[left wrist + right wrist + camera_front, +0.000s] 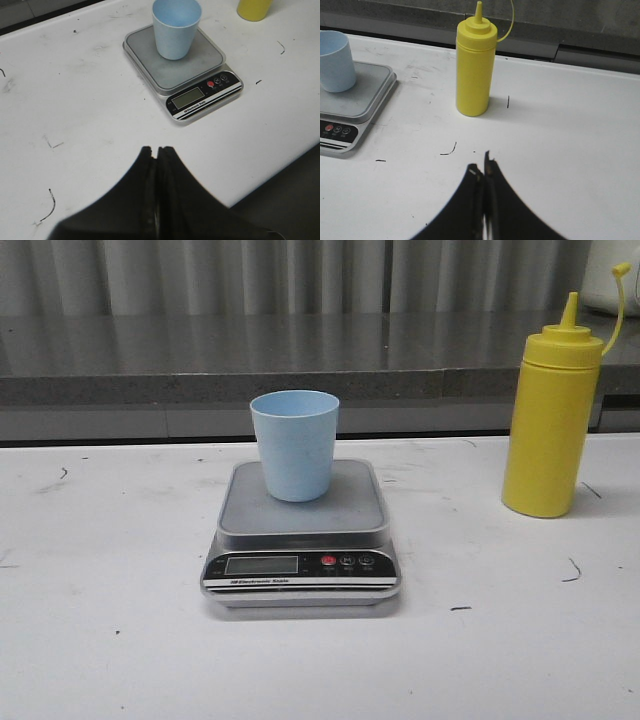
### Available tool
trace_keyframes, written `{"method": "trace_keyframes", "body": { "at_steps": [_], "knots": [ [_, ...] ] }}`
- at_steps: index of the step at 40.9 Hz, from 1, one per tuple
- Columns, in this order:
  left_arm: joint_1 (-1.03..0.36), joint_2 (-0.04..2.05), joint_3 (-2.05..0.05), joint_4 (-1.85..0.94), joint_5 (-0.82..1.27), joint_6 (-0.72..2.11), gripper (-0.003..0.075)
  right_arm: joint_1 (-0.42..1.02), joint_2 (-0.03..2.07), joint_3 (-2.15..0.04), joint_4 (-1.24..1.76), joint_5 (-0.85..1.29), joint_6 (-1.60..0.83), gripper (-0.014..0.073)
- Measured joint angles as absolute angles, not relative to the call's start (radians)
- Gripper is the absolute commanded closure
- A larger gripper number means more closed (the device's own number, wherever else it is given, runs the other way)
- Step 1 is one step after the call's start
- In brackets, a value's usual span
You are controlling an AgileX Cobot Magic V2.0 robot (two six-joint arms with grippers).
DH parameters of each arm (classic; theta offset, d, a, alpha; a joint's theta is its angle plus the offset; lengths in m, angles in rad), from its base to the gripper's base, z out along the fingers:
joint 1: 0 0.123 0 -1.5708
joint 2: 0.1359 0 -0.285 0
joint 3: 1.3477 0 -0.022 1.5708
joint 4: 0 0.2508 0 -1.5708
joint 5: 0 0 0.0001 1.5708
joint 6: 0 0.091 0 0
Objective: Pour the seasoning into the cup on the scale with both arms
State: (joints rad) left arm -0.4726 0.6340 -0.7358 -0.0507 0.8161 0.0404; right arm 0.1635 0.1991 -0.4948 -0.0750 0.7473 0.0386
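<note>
Bottle (475, 67) stands upright ahead of the right gripper (482, 171), nearer it than the left gripper (156, 150). Both jaws are pressed together, empty.

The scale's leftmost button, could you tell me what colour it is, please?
Red; the button shows best in the front view, on the scale.

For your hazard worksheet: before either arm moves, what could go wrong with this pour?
1. The cup stands loose and looks empty on the scale; a nudge could tip it off.
2. The bottle is tall and narrow, so a poor grasp by the right gripper might topple it.
3. Its nozzle is uncapped, so tilting early could spill onto the table.
</note>
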Motion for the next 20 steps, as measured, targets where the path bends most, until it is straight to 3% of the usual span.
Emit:
{"method": "trace_keyframes", "body": {
  "at_steps": [9,20],
  "knots": [
    [-0.301,0.455,-0.617,-0.041,0.669,0.040,0.0740,0.164,0.199,-0.495,-0.075,0.749,0.039,0.0706],
    [-0.065,0.152,-0.265,-0.030,0.229,0.040,0.0740,0.164,0.199,-0.495,-0.075,0.749,0.039,0.0706]
  ]
}}
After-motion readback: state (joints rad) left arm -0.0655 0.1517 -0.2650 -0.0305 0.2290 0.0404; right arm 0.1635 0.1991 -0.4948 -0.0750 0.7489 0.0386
